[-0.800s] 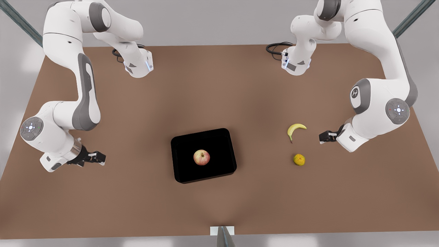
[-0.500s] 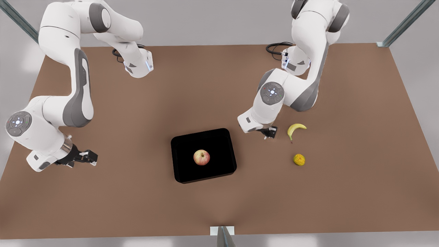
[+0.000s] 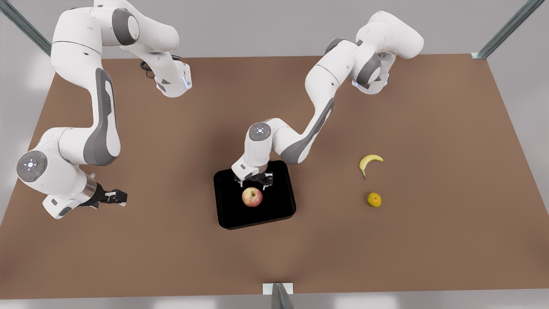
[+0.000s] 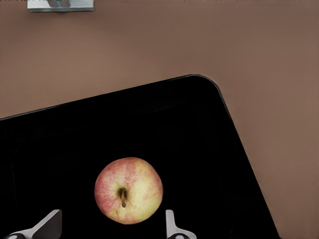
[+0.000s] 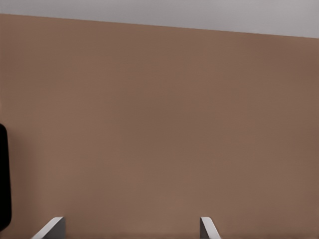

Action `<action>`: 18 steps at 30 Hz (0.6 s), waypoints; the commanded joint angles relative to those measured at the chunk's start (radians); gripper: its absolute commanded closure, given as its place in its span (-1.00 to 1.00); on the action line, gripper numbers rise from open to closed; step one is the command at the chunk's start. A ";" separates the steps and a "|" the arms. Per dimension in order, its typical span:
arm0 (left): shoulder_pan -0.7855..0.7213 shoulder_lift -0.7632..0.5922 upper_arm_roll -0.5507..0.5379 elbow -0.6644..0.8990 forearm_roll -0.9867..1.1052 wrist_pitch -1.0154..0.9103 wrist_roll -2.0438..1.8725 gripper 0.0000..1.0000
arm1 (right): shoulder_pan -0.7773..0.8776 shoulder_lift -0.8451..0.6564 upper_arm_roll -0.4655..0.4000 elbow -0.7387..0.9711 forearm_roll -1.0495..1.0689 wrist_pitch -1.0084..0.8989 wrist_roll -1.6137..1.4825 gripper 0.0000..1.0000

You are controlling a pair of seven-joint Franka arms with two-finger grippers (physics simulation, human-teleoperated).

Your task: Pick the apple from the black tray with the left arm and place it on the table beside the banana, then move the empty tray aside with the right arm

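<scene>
The round red-and-yellow blushed apple point(image 3: 252, 197) sits stem dimple up near the middle of the glossy black rectangular tray point(image 3: 283, 210) with rounded corners and a low raised rim, which lies flat on the large matte brown bench point(image 3: 171, 249). The left tool point(image 3: 254, 180) hangs over the tray at the end of the arm that reaches in from the far side on the front view's right; it is just beside the apple on the far side, its two fingers spread wide and holding nothing. In the left wrist view the apple point(image 4: 129, 190) lies between the pale fingertips point(image 4: 48, 223), which stand apart on either side of it without touching it, and one rounded corner of the tray point(image 4: 209, 99) shows against the brown bench point(image 4: 149, 45). The small curved yellow banana point(image 3: 369, 162) with a dark tip lies on the bench well apart from the tray toward the front view's right, and a smaller bumpy orange-yellow round fruit point(image 3: 374, 200) rests near it on the nearer side. The right tool point(image 3: 115, 197) waits low over bare bench at the front view's left, well apart from the tray, its fingers released and gripping nothing; in the right wrist view its fingertips point(image 5: 52, 228) stand wide over the brown surface, with a sliver of the tray point(image 5: 4, 179) at the edge.
</scene>
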 commanded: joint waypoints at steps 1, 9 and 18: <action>-0.014 0.015 0.001 0.001 0.067 0.081 -0.446 -1.00 | 0.002 -0.001 0.001 0.002 0.001 -0.003 -0.009 -1.00; -0.016 0.070 0.034 0.001 0.067 0.213 -0.451 -1.00 | 0.002 -0.001 0.001 0.001 0.001 -0.003 -0.009 -1.00; -0.023 0.108 0.057 0.000 0.097 0.223 -0.433 -1.00 | 0.002 -0.001 0.001 0.001 -0.001 -0.002 -0.010 -1.00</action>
